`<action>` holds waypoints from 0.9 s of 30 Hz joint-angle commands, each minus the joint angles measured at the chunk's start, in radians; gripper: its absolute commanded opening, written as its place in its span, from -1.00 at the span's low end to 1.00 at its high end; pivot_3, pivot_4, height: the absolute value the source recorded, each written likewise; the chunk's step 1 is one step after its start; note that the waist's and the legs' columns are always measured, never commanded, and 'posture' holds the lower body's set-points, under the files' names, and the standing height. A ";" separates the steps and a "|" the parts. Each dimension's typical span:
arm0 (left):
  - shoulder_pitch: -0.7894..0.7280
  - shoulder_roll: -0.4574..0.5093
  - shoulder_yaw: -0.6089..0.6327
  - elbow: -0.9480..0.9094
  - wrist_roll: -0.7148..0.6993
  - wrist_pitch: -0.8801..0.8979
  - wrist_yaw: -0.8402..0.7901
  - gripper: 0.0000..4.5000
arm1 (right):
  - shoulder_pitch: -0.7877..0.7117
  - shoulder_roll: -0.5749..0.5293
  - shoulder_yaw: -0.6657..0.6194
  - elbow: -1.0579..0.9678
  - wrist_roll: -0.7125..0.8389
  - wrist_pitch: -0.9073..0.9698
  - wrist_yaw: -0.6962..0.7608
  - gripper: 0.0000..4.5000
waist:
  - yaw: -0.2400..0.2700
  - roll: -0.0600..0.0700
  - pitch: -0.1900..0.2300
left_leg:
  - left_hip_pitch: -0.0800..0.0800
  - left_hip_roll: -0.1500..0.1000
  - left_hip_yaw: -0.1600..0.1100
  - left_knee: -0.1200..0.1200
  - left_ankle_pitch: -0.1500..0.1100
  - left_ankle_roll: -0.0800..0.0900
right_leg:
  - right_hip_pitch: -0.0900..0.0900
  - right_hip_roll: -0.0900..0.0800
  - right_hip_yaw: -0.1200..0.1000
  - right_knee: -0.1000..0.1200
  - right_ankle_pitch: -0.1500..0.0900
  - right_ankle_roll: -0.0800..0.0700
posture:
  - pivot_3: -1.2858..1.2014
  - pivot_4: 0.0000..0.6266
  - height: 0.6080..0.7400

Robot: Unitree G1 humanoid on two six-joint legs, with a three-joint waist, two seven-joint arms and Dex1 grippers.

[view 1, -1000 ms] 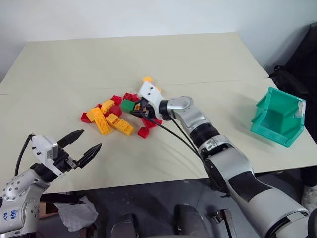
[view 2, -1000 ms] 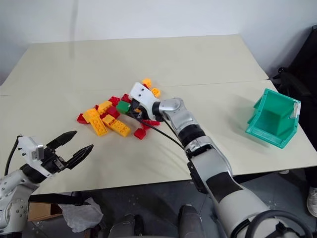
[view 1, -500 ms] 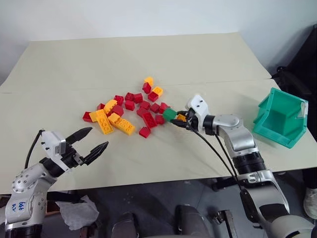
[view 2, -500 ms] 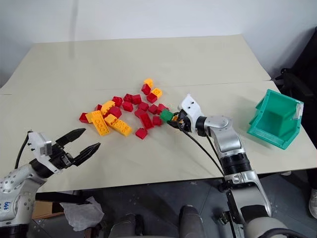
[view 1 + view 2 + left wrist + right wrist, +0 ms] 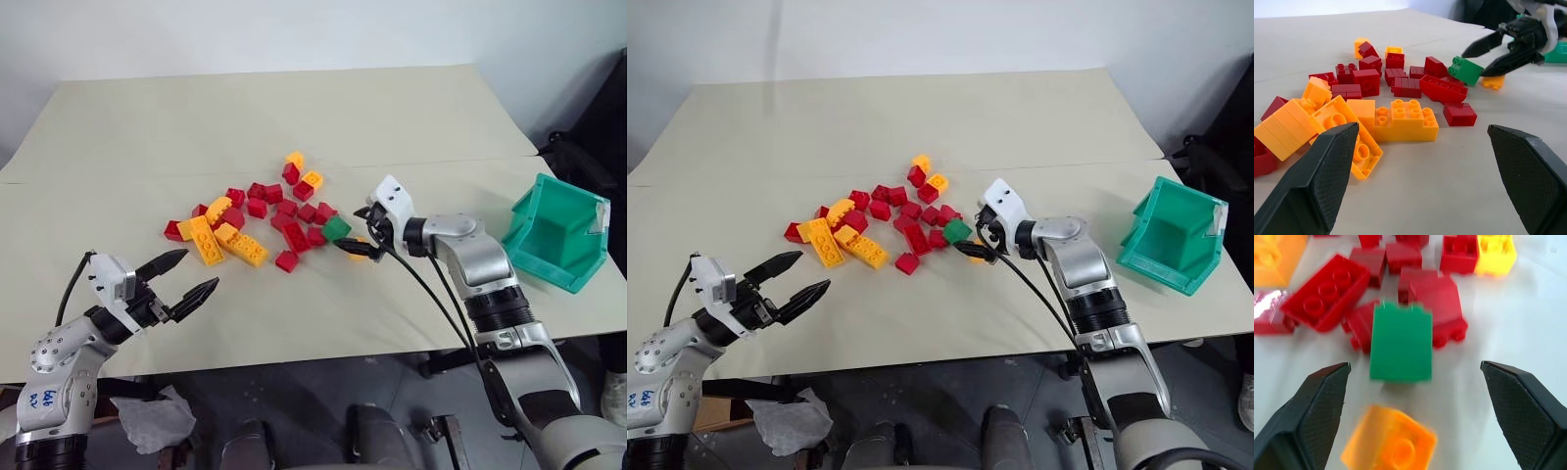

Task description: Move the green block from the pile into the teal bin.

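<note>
Head views: the small dark-green studded plastic brick (image 5: 336,228) lies on the beige table (image 5: 294,117) at the right edge of the red and orange-yellow brick pile (image 5: 245,220), well apart from the teal plastic bin (image 5: 554,233). The right gripper (image 5: 361,230) is spread just beside it; the left gripper (image 5: 186,278) is spread too, holding nothing

Left wrist view: a small orange brick (image 5: 1493,82) sits just beside the green one

Right wrist view: the green brick lies free between the fingers (image 5: 1320,401). No writing readable

My arms (image 5: 482,274) are silver-grey with black joint bands and white wrist blocks. Black cables trail off both wrists. Fingers (image 5: 162,263) are black, pointed, textured.
</note>
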 commanded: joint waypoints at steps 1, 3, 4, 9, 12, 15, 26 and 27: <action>0.001 0.000 0.000 -0.014 0.005 -0.008 0.000 1.00 | -0.051 0.021 0.018 0.036 -0.006 0.013 -0.017 0.99 | 0.001 0.000 0.000 | 0.000 0.000 0.000 0.000 0.000 0.000 | 0.000 0.000 0.000 0.000 0.000 0.000 | 0.03 -0.52 1.00; 0.003 -0.002 0.003 -0.015 0.004 -0.011 0.002 1.00 | -0.093 0.041 0.035 0.114 -0.027 0.008 -0.041 0.99 | 0.001 0.000 0.000 | 0.000 0.000 0.000 0.000 0.000 0.000 | 0.000 0.000 0.000 0.000 0.000 0.000 | 0.03 -0.52 1.00; 0.005 -0.002 0.004 -0.016 0.003 -0.012 0.002 1.00 | -0.106 0.045 0.040 0.138 -0.032 0.002 -0.044 0.99 | 0.000 0.000 0.000 | 0.000 0.000 0.000 0.001 0.000 0.000 | 0.000 0.000 0.000 0.000 0.000 0.000 | 0.03 -0.52 1.00; 0.014 0.000 0.010 -0.024 0.001 -0.013 0.006 1.00 | -0.129 0.042 0.043 0.158 -0.032 -0.002 -0.026 0.60 | 0.003 0.000 0.000 | 0.000 0.000 0.000 0.000 0.000 0.000 | 0.000 0.000 0.000 0.000 0.000 0.000 | 0.03 -0.52 1.00; 0.016 0.003 0.005 -0.040 -0.005 -0.012 -0.005 1.00 | -0.124 0.026 0.040 0.123 -0.026 0.010 -0.003 0.18 | 0.002 0.000 0.000 | 0.000 0.000 0.000 0.000 0.000 0.000 | 0.000 0.000 0.000 0.000 0.000 0.000 | 0.03 -0.52 1.00; 0.008 0.005 -0.019 -0.076 -0.020 -0.003 -0.030 1.00 | -0.112 0.000 0.013 0.071 0.000 0.009 0.027 -0.26 | 0.002 0.000 0.000 | 0.000 0.000 0.000 0.000 0.000 0.000 | 0.000 0.000 0.000 0.000 0.000 0.000 | 0.03 -0.52 1.00; -0.130 -0.033 -0.253 -0.159 0.002 0.035 -0.115 1.00 | 0.131 -0.217 -0.365 -0.261 0.241 -0.069 0.042 -0.33 | 0.059 0.000 0.000 | -0.001 0.000 0.000 0.000 0.000 0.000 | 0.001 0.000 0.000 -0.004 0.000 0.000 | 0.03 -0.52 1.00; -0.148 -0.043 -0.273 -0.152 0.007 0.033 -0.117 1.00 | 0.163 -0.249 -0.418 -0.281 0.251 -0.074 0.022 -0.33 | 0.061 0.000 0.000 | -0.001 -0.001 0.000 0.001 0.000 0.001 | 0.001 0.000 0.000 -0.004 0.000 0.000 | 0.03 -0.52 1.00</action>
